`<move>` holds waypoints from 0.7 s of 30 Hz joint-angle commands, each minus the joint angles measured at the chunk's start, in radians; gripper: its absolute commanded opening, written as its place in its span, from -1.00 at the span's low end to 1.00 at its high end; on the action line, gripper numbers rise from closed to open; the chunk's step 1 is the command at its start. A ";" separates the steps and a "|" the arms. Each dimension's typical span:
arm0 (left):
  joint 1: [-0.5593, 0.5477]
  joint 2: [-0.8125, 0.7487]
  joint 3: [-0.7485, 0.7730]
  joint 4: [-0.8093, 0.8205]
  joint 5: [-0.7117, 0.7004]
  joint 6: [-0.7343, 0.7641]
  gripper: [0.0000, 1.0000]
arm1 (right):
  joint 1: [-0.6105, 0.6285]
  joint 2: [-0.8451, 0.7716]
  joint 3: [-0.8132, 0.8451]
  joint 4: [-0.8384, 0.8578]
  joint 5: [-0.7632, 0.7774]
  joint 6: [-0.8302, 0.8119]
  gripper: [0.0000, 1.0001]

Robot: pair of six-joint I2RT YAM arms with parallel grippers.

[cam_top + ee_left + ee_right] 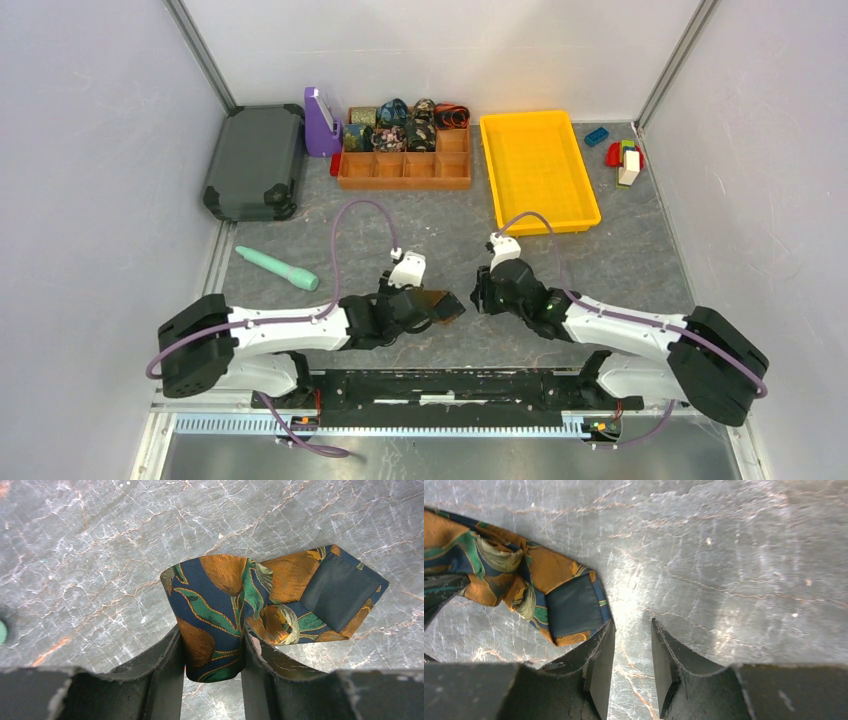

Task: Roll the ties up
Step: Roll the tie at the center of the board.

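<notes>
My left gripper (212,652) is shut on a coiled tie (225,605) in navy with orange and green print; its loose end lies on the table to the right. In the top view the left gripper (432,310) holds the tie (445,305) at the table's near middle. My right gripper (633,652) is open and empty, just right of the tie's end (569,605); in the top view the right gripper (481,292) sits close beside it. Several rolled ties (400,125) fill the back row of the brown divided tray (405,170).
A yellow tray (537,170) stands at the back right. A grey case (255,160) and a purple holder (320,122) are at the back left. A teal stick (277,267) lies behind the left arm. Coloured toy blocks (622,155) lie at the far right.
</notes>
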 commanded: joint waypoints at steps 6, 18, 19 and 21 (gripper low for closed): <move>-0.093 0.170 0.169 -0.255 -0.256 -0.066 -0.29 | -0.099 -0.130 0.004 -0.098 0.051 -0.014 -0.20; -0.163 0.497 0.418 -0.566 -0.367 -0.173 -0.31 | -0.158 -0.187 -0.014 -0.129 0.039 -0.030 -0.17; -0.168 0.527 0.442 -0.590 -0.373 -0.187 -0.31 | -0.160 -0.192 -0.014 -0.131 0.038 -0.031 -0.17; -0.178 0.578 0.479 -0.627 -0.379 -0.196 -0.31 | -0.165 -0.199 -0.016 -0.131 0.036 -0.032 -0.17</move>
